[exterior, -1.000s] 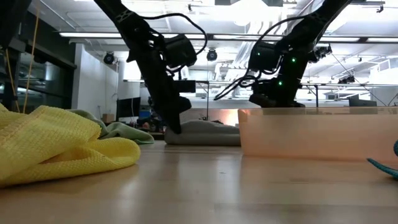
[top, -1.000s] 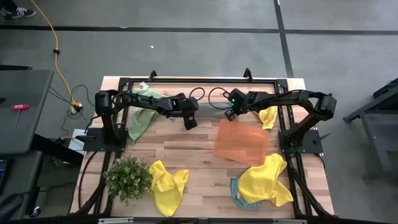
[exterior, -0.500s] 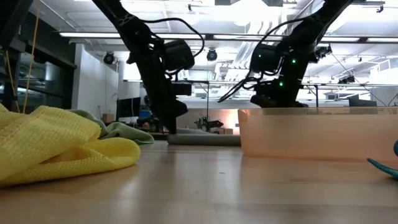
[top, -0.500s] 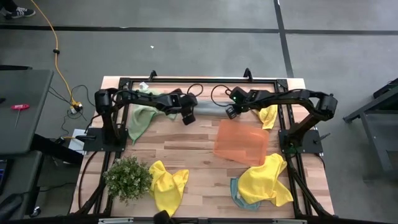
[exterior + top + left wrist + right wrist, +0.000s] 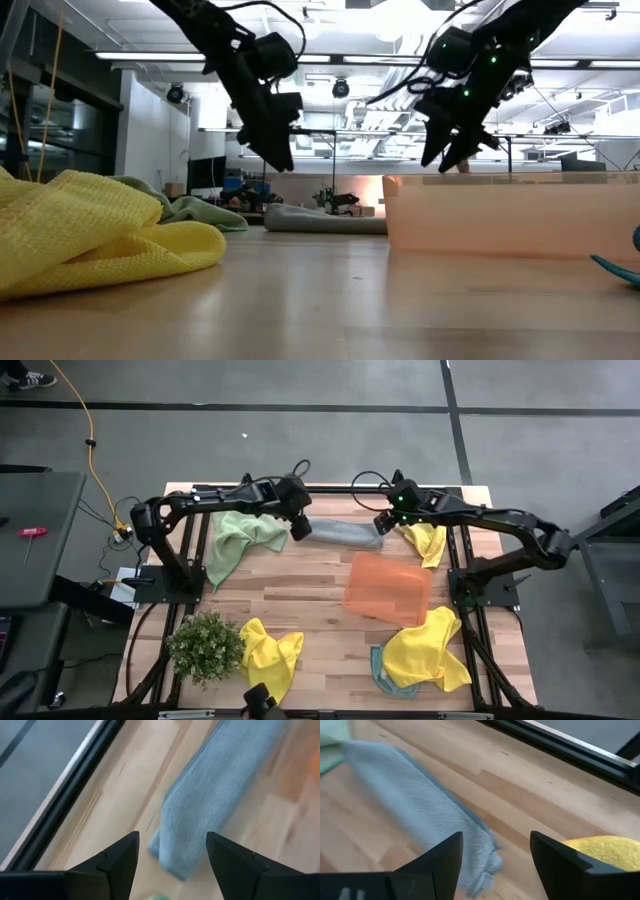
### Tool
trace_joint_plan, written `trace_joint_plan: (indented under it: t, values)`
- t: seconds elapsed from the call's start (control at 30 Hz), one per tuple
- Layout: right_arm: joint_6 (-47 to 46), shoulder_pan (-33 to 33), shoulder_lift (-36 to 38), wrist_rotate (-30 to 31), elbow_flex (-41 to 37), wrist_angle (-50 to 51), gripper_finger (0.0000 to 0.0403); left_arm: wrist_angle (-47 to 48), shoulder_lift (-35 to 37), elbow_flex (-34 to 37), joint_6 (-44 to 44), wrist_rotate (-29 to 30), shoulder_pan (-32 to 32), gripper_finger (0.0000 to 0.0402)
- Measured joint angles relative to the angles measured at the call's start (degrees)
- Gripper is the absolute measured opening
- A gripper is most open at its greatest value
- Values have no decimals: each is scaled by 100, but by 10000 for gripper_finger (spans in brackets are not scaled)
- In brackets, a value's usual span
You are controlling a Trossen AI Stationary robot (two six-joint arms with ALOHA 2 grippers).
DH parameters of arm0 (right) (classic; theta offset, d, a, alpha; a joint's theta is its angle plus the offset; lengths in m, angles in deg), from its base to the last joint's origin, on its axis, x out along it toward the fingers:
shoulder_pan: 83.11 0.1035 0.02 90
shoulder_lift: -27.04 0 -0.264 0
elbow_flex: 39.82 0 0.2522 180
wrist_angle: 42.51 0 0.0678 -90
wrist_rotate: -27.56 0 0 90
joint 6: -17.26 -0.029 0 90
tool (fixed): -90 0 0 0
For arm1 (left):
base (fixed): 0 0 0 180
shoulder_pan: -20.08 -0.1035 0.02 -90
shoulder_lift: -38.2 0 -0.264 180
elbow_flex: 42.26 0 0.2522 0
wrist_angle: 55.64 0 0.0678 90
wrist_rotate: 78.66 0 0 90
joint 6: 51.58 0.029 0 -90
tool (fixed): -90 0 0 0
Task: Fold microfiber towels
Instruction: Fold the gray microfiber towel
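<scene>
Left gripper (image 5: 298,526): fingers apart, holding nothing, raised off the table above one end of the grey-blue towel.
Right gripper (image 5: 386,520): fingers apart, empty, raised above the other end of the same towel.
Grey-blue towel (image 5: 345,534): one, folded into a long narrow strip, lying flat on the table between the two grippers; each wrist view shows one of its ends just past that arm's spread fingertips (image 5: 120,851).
Pale green towel (image 5: 234,538): one, loose and crumpled, just beside the left gripper on the side away from the right arm.
Yellow towels: three. One (image 5: 428,542) is bunched just beside the right gripper, on its outer side. One (image 5: 269,657) lies crumpled well away from both grippers near the table's front edge. One (image 5: 424,649) is spread out well away from the right gripper, also near the front.
Teal towel (image 5: 379,665): one, only an edge showing from under the front yellow towel on the right gripper's side.
Orange tray (image 5: 388,588): one, near the right gripper, between it and the front yellow towel.
Potted plant (image 5: 205,646): one, well away from the left gripper, touching the crumpled yellow towel.
Table (image 5: 315,585): one, light wood planks.
</scene>
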Motion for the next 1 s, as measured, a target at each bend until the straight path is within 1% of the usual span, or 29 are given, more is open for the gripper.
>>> trace_joint_plan:
  t: [0.1,0.17,0.3,0.4,0.47,0.53,0.67,0.73,0.87,1.0]
  values:
    - [142,-77,9,-509,0,-32,224,-236,-115,-4,107,-710,-152,221]
    - [243,-97,-53,-964,1,-103,224,-350,-318,-1,114,-1042,-208,219]
    - [387,-92,-327,-1543,2,-123,224,-453,-692,-1,-150,-1101,-215,214]
    - [319,-103,-712,-1824,4,-216,219,-421,-928,5,-271,-1310,-179,205]
    - [178,-103,-987,-1833,4,-304,208,-440,-1042,3,-353,-1297,-133,196]
    - [31,-105,-1266,-1838,4,-360,190,-422,-1157,3,-493,-1156,-105,183]
    - [-231,-103,-1682,-1829,4,-403,142,-364,-1328,3,-817,-799,-64,150]
    - [-251,-102,-1812,-1685,4,-375,119,-179,-1365,3,-959,-672,-64,133]
    - [-94,-164,-1838,-1346,4,-372,85,233,-1389,-6,-1209,-644,0,106]
    - [34,-270,-1675,-1112,4,-375,68,343,-1385,-10,-1437,-608,117,92]
